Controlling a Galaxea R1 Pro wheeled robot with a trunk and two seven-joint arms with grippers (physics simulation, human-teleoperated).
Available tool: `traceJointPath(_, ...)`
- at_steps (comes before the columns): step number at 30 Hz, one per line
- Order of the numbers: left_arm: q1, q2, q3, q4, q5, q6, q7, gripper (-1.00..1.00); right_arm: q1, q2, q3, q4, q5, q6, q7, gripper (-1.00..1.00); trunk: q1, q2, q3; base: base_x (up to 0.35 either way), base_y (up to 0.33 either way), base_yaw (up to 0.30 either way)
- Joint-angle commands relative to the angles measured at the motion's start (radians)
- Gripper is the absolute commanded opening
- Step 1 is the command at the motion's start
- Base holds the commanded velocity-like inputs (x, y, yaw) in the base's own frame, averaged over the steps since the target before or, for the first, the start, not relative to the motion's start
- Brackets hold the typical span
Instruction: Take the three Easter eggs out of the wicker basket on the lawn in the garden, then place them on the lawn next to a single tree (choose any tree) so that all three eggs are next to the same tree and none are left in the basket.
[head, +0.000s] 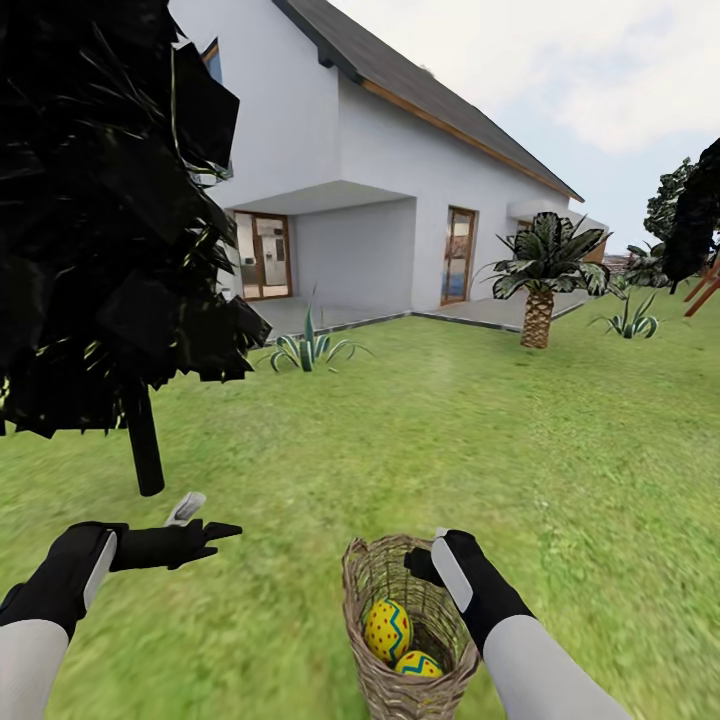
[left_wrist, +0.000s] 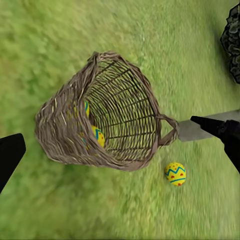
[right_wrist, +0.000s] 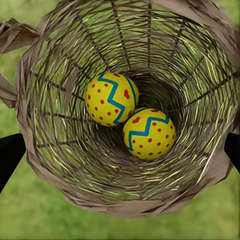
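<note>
Woven tan wicker forms the wicker basket (head: 405, 640), which stands on the lawn (head: 560, 450) directly in front of the robot. 2 Easter eggs (right_wrist: 111, 98) lie touching each other at the bottom of the basket; the second one (right_wrist: 148, 133) sits just beside the first. The left wrist view shows a third egg (left_wrist: 175, 174) on the grass just outside the basket, near one side handle (left_wrist: 170, 131).

The right gripper (head: 437, 560) hangs over the basket rim, on the side away from the robot. In the right wrist view its dark fingertips (right_wrist: 10, 156) sit at opposite frame edges, wide apart, with nothing between them.

The left gripper (head: 205, 520) hovers above bare grass, well apart from the basket, jaws spread and holding nothing.

A black-trunked tree (head: 145, 440) stands ahead on the left. A white house (head: 400, 190) and a short palm (head: 540, 280) stand further back
</note>
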Motion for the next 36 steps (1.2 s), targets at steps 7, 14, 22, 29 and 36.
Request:
traceJointPath(7,-0.001,0.0,0.003,0.0,-0.005,0.008,-0.005,1.0,0.0,0.0,-0.001,-0.001,-0.009,0.002,-0.009,1.0,0.0,-0.001,-0.001,0.016,-0.01,0.0)
traceJointPath(14,-0.001,0.0,0.003,0.0,-0.006,0.008,-0.004,1.0,-0.001,0.0,-0.001,0.028,-0.007,0.01,-0.011,1.0,0.0,-0.001,-0.001,0.053,0.027,0.0)
traceJointPath(22,-0.001,0.0,0.004,0.0,-0.007,0.008,-0.001,1.0,-0.027,0.0,0.025,0.122,0.022,0.017,-0.019,1.0,0.0,-0.001,-0.001,0.003,0.001,0.0)
traceJointPath(29,-0.001,0.001,0.003,0.0,-0.013,0.009,0.004,1.0,-0.028,0.0,0.035,0.134,0.108,0.019,-0.019,1.0,0.0,-0.001,-0.001,0.003,0.0,0.0)
traceJointPath(36,-0.001,0.001,0.003,0.0,-0.015,0.011,0.006,1.0,-0.028,0.0,0.066,0.142,0.117,0.019,-0.019,1.0,0.0,-0.001,-0.001,0.104,0.04,0.0)
